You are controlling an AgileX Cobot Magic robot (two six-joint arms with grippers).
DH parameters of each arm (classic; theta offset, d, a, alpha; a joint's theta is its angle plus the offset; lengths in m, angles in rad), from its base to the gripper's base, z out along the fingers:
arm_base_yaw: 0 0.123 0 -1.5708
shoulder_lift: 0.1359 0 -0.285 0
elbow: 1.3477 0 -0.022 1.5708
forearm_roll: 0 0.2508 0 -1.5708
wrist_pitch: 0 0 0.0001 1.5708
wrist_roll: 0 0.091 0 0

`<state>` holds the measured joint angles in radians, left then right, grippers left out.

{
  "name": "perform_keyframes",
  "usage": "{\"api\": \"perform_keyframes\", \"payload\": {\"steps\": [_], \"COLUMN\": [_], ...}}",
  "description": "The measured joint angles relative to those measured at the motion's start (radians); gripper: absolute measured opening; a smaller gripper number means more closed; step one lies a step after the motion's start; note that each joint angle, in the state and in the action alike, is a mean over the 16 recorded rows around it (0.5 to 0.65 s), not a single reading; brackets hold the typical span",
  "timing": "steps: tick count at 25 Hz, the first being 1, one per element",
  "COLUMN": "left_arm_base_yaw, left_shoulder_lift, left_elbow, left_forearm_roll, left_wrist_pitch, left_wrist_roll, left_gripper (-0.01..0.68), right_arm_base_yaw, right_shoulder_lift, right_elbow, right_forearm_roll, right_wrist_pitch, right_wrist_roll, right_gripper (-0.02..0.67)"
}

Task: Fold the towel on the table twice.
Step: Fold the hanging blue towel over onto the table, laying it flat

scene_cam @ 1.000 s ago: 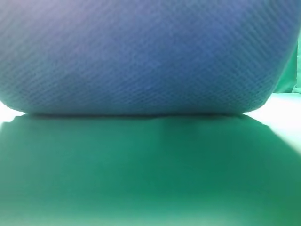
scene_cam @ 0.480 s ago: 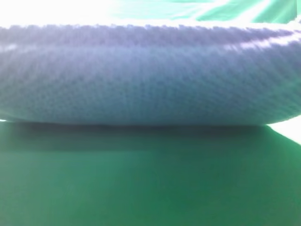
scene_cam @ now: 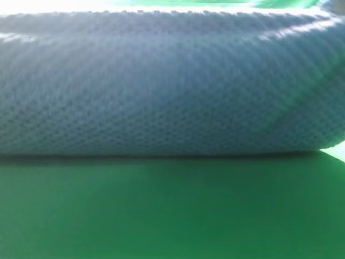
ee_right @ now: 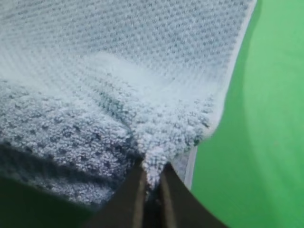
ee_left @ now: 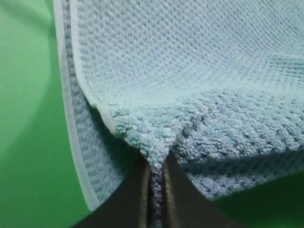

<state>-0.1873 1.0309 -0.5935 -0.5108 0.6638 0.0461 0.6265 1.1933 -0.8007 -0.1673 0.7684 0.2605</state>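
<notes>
Blue-grey waffle-knit cloth fills the high view: the towel (scene_cam: pixel 161 91) lies as a thick rounded fold on the bright green table (scene_cam: pixel 161 210), its bumpy weave blurred and close. No brand, label or writing can be read anywhere on it. Seen from the wrists, the left gripper (ee_left: pixel 156 178) is pinched tight on a fluffy corner beside the pale hemmed edge, and the right gripper (ee_right: pixel 151 183) is likewise clamped on the towel's opposite corner.
</notes>
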Motion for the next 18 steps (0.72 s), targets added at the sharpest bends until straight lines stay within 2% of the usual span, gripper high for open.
{"api": "perform_keyframes", "payload": {"steps": [12, 18], "left_arm_base_yaw": [0.001, 0.001], "left_shoulder_lift": [0.381, 0.531], "left_elbow": [-0.335, -0.441], "left_forearm_roll": [0.084, 0.104], "left_wrist_pitch": [-0.058, -0.112], "left_wrist_roll": [0.005, 0.004], "left_gripper": [0.000, 0.000], "right_arm_base_yaw": [-0.107, -0.171], "right_shoulder_lift": [0.285, 0.430], "right_elbow": [-0.225, -0.304], "right_forearm_roll": [-0.117, -0.125], "right_wrist_pitch": [-0.087, -0.169], "right_wrist_roll": [-0.010, -0.022], "right_gripper": [0.000, 0.000]}}
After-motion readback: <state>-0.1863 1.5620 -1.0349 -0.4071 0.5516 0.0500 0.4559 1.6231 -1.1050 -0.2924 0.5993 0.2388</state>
